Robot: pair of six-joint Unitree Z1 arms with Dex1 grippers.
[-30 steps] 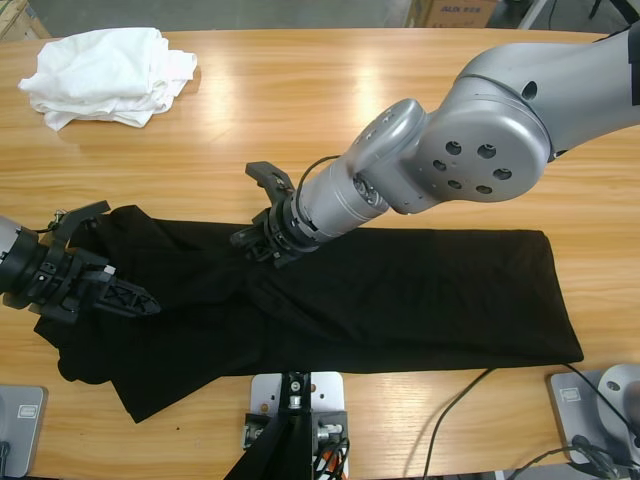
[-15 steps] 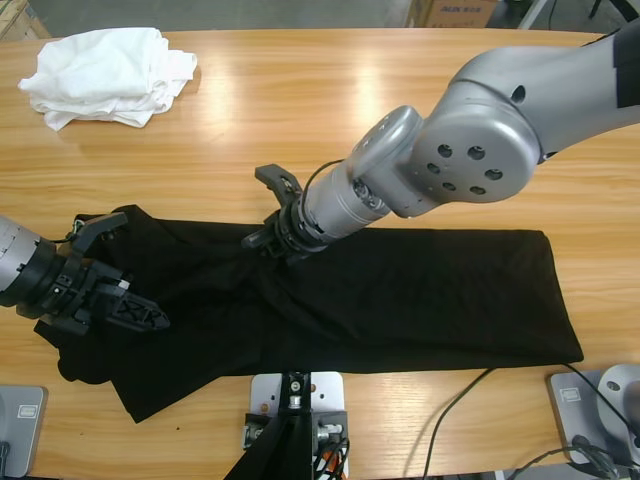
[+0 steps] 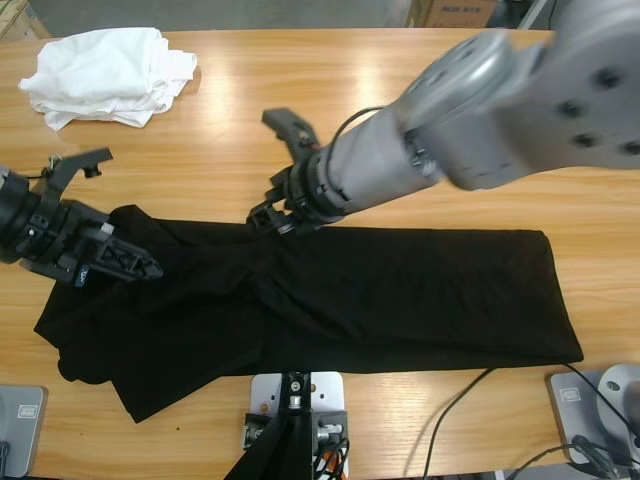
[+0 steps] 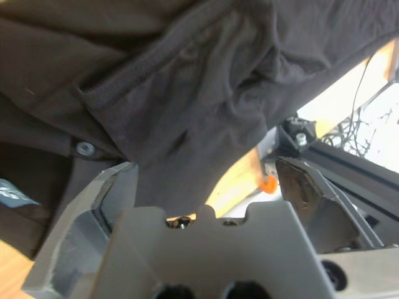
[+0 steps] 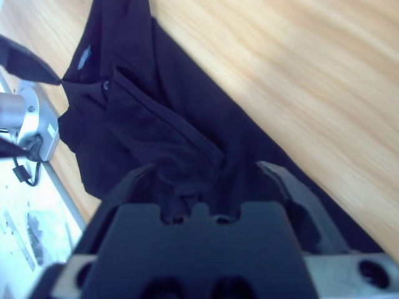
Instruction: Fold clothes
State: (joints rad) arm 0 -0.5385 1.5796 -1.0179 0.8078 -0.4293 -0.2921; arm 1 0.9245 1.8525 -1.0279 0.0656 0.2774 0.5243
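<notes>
While the left gripper (image 3: 95,220) gapes wide over its rumpled collar end, the soft matte polo shirt (image 3: 400,295) lies lengthwise along the wooden table (image 3: 400,100); the right gripper (image 3: 275,170) also stands open.

Bare wooden table (image 3: 300,90) lay open between the white garment bundle (image 3: 105,62) at the far left corner and the black polo shirt (image 3: 400,300) spread along the near half. The right gripper (image 3: 283,170) and left gripper (image 3: 95,215), jaws spread, stood over the shirt's upper edge and left end.
</notes>
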